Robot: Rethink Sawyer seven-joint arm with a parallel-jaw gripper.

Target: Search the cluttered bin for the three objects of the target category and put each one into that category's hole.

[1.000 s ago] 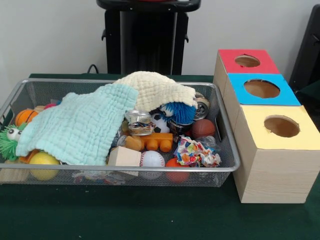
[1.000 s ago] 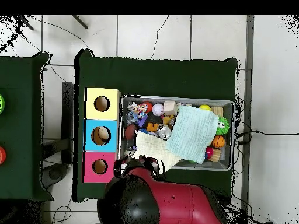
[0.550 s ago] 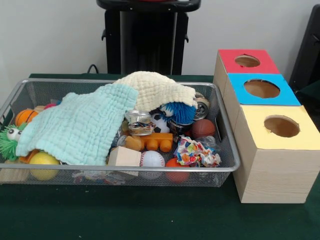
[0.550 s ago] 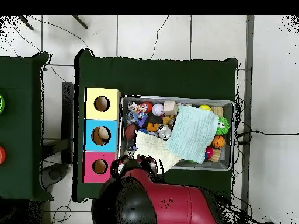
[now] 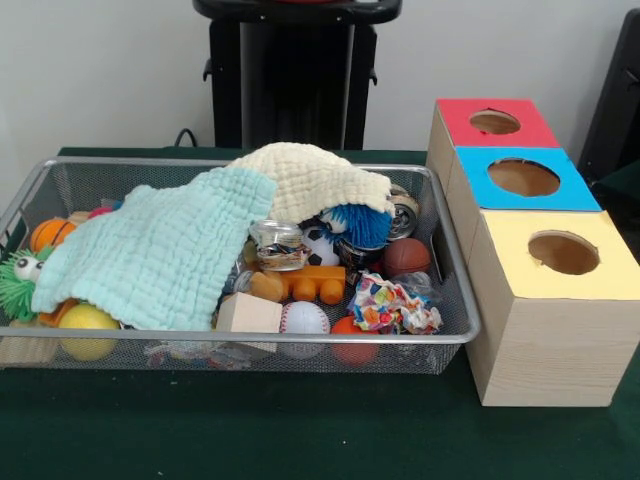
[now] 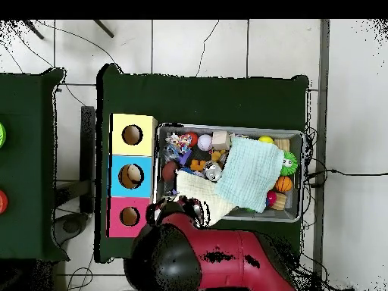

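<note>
A: Bin contents?

B: Wire mesh bin (image 5: pixel 455 335) on the green table (image 5: pixel 300 430), crowded. A pale blue cloth (image 5: pixel 150 255) drapes over the left half, and a cream cloth (image 5: pixel 315 180) lies over the back middle, its edge lying under the blue one. At the front, a baseball (image 5: pixel 304 319) sits just beside a wooden block (image 5: pixel 247 313), with an orange ball (image 5: pixel 352 330) on its other side. A crumpled multicoloured wrapper (image 5: pixel 390 305) lies to the right of those.

A: Other balls?

B: A small basketball (image 5: pixel 406 256) near the right wall, a spiky blue ball (image 5: pixel 360 224) under the cream cloth's edge, a yellow ball (image 5: pixel 87 322) at the front left, an orange one (image 5: pixel 50 233) at the far left. A green fuzzy toy with eyes (image 5: pixel 20 278) pokes out beside the blue cloth.

A: The boxes?

B: Three in a row right of the bin, touching: red-topped box (image 5: pixel 495 122), blue-topped box (image 5: pixel 522 178), yellow-topped box (image 5: pixel 560 255), each with a round hole. The overhead view shows something pale inside the blue one's hole.

A: The gripper?

B: Partly visible. The overhead view shows parts of it and the red and black arm (image 6: pixel 204 261) bulking at the bin's near edge, above the cream cloth's corner. Whether the tool is released or clenched, I cannot tell.
</note>
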